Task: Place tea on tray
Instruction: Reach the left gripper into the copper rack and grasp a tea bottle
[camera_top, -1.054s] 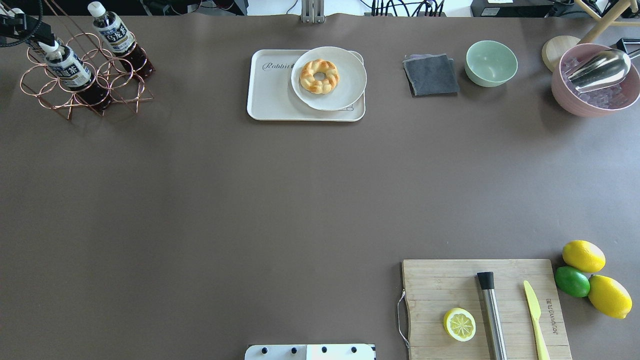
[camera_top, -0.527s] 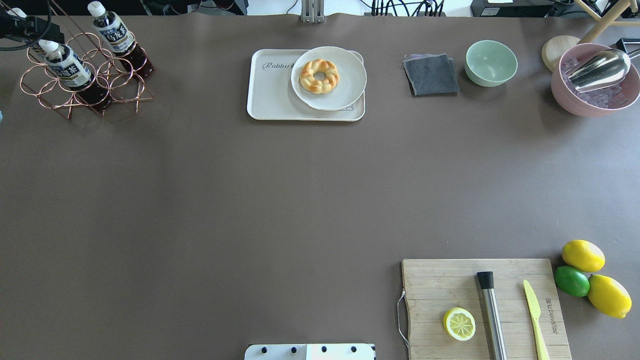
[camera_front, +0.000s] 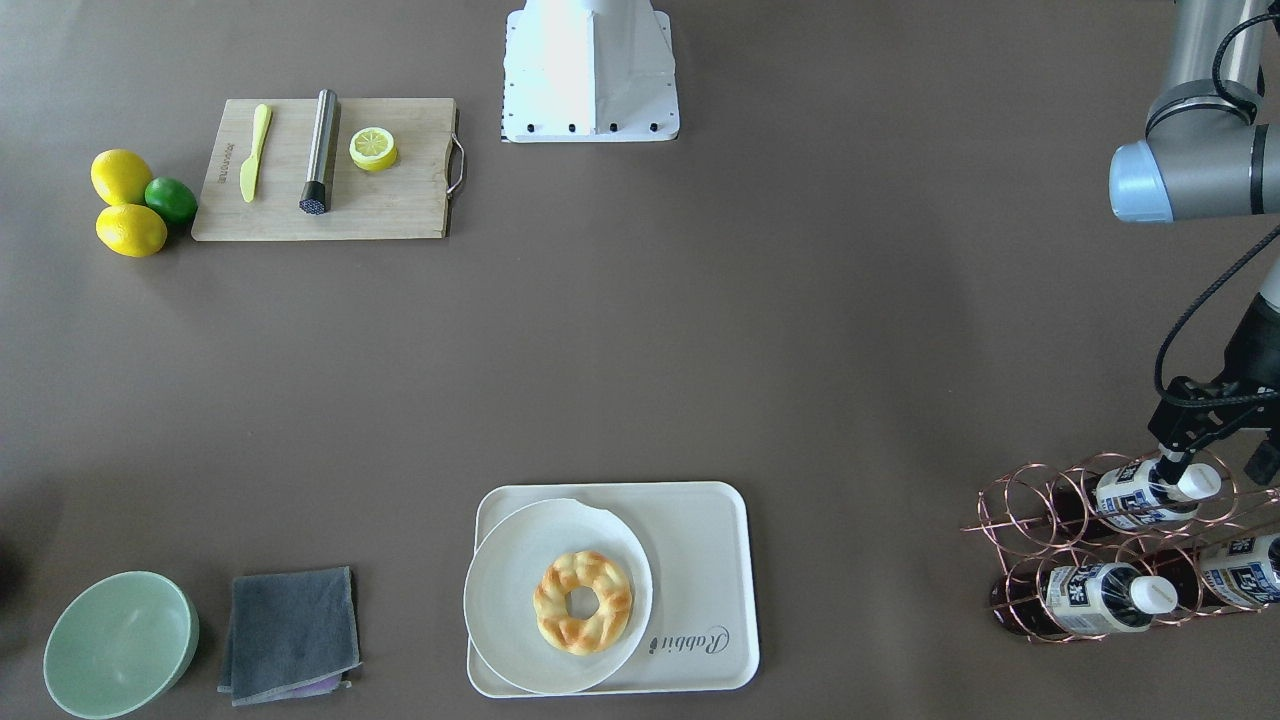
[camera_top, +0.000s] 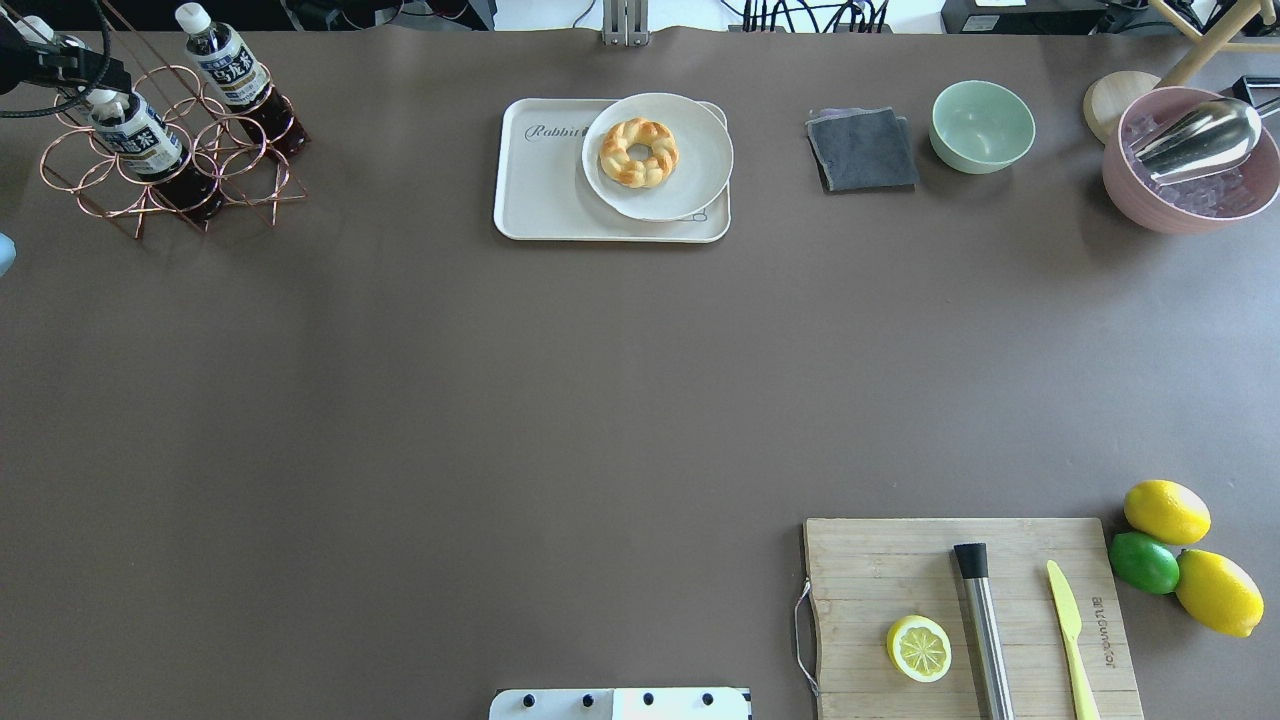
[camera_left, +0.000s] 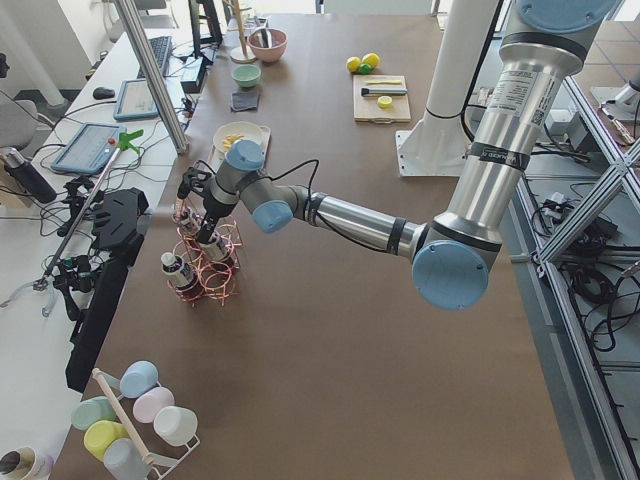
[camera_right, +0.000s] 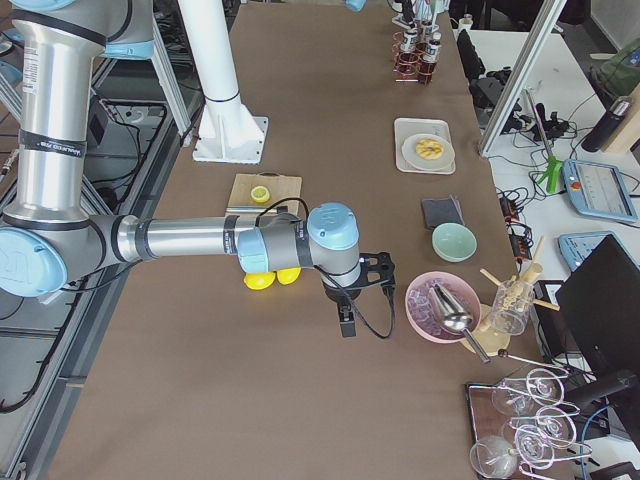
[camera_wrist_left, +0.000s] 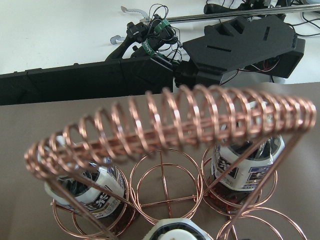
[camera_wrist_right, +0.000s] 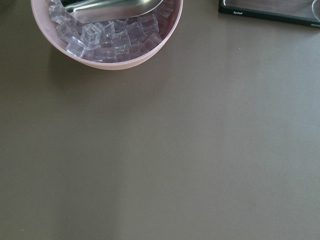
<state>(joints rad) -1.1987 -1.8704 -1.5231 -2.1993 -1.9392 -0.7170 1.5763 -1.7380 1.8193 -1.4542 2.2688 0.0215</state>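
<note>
Three tea bottles lie in a copper wire rack (camera_front: 1030, 530). My left gripper (camera_front: 1213, 468) is at the upper tea bottle (camera_front: 1130, 495), open, its fingers standing either side of the white cap (camera_front: 1197, 481). In the overhead view the left gripper (camera_top: 68, 70) sits at the far left, just behind that tea bottle (camera_top: 135, 135). The left wrist view looks along the rack, with the cap (camera_wrist_left: 172, 231) at the bottom edge. The cream tray (camera_top: 545, 195) lies mid-table at the far side. The right gripper (camera_right: 345, 322) shows only in the exterior right view, and it is open.
A white plate (camera_top: 690, 170) with a braided doughnut (camera_top: 639, 152) covers the tray's right part. A grey cloth (camera_top: 862, 150), green bowl (camera_top: 982, 126) and pink ice bowl (camera_top: 1190, 200) stand at the far right. A cutting board (camera_top: 900, 570) with a lemon half, a knife and loose citrus sits near right.
The left gripper moved down and in toward the bottle cap. The bottle stayed still in the rack. Nothing else moved.
</note>
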